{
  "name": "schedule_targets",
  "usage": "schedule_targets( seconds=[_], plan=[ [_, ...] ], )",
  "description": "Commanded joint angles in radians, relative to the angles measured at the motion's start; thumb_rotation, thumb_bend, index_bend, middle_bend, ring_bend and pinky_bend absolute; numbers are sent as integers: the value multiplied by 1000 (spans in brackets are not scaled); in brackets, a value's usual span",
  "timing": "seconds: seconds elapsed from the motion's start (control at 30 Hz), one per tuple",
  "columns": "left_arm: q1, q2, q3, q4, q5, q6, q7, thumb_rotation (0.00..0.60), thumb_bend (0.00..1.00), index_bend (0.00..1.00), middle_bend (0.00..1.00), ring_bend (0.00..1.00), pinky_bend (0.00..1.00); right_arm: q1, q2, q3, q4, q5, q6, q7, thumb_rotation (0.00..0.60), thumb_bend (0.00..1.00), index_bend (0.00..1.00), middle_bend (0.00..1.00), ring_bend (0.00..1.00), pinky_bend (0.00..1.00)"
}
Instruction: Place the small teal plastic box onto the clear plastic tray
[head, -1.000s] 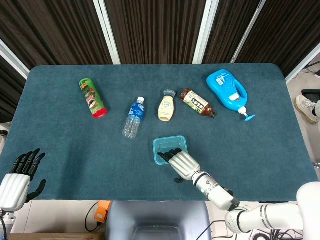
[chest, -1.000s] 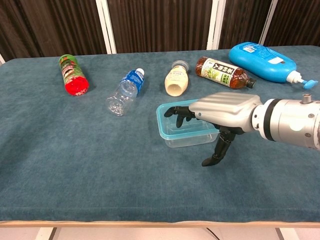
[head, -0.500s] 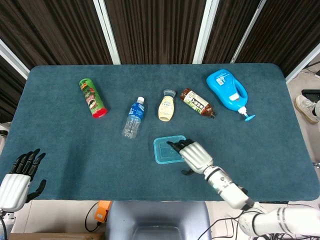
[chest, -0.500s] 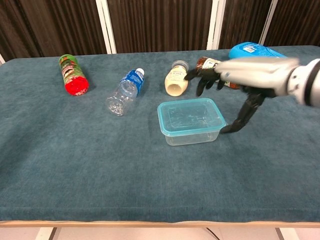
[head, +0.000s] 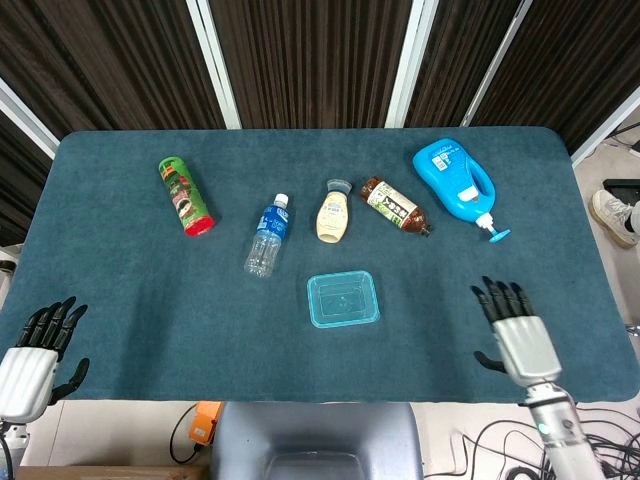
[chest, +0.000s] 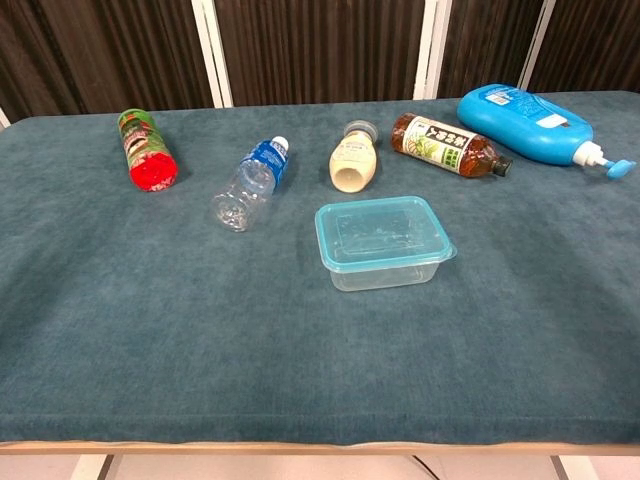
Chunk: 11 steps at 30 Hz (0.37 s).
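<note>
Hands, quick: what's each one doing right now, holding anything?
Left hand: open, fingers spread, holding nothing, at the near left table edge.
Right hand: open, fingers spread, holding nothing, well to the right of the teal box.

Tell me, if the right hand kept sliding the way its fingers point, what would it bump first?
Probably the pump bottle. The right hand points up the bare blue cloth-covered table; the blue plastic pump bottle lies on that line.

The small teal plastic box (head: 343, 299), a teal-lidded clear tub, sits upright and closed on the table (head: 140, 290), well apart from the right hand (head: 512, 328), off to that hand's left.
</note>
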Motion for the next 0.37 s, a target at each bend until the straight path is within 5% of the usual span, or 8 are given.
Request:
schedule_targets(
  seconds=[0.03, 0.37],
  plan=[
    [-1, -4, -2, -4, -5, -5, 15, 600, 400, 0, 0, 0, 117, -87, 7, -14, 133, -77, 50, 191, 600, 328, 0, 0, 0, 52],
    [11, -7, 8, -10, 5, 7, 45, 600, 401, 0, 0, 0, 117, -124, 20, 35, 143, -111, 34, 204, 600, 328, 0, 0, 0, 50]
  ],
)
